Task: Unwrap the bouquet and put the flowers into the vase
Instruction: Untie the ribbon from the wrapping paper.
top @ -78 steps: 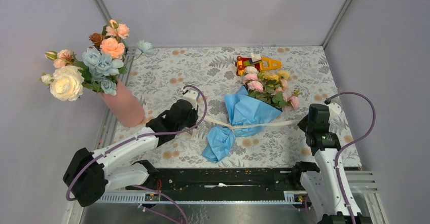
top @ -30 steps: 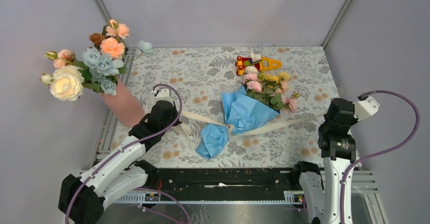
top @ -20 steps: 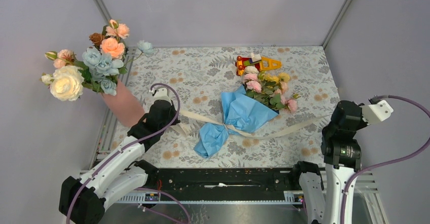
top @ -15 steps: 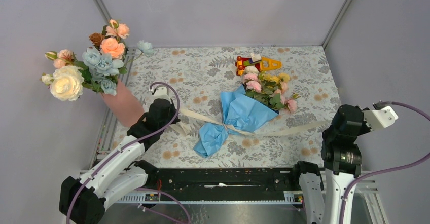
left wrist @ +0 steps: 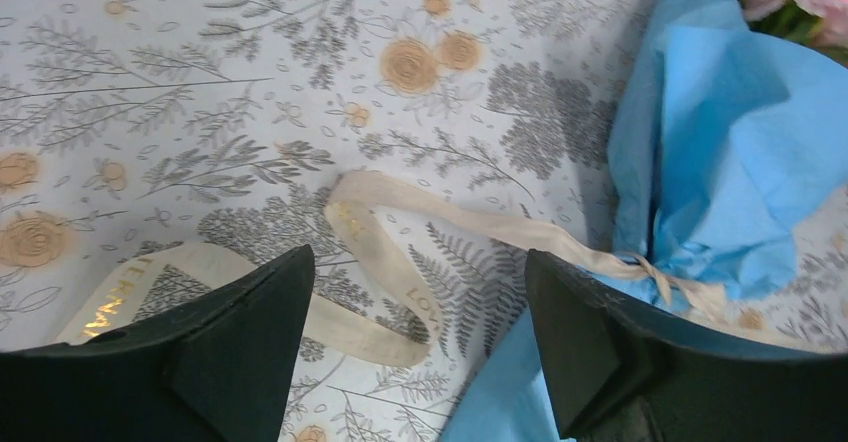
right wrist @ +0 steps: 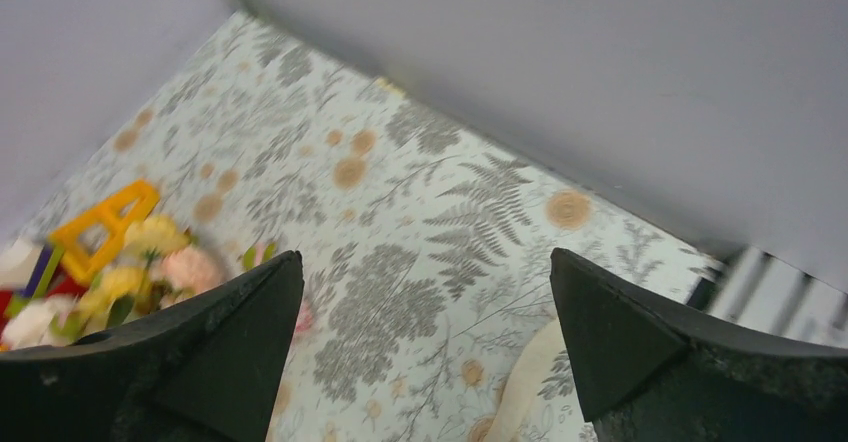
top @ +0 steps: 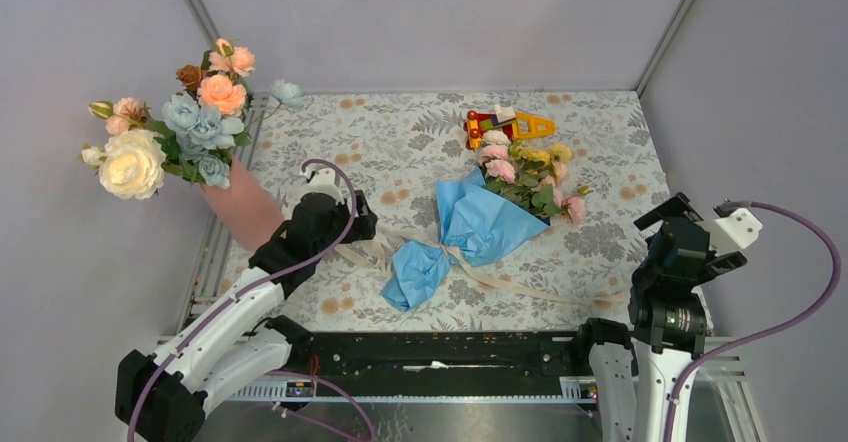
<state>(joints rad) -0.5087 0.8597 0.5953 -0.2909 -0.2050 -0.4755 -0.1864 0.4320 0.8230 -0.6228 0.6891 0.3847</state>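
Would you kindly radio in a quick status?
Left gripper open, right gripper open. Ribbon slack; bouquet still wrapped. Vase already holds other blooms.

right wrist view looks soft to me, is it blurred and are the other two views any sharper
Right wrist view: blurred towards the edges, the flowers and yellow toy smeared at lower left. Left wrist view: partly sharp, the blue paper and flowers at right blurred. Top external view: evenly lit, soft shadows, no glare, though the big cream bloom looks nearly washed out.
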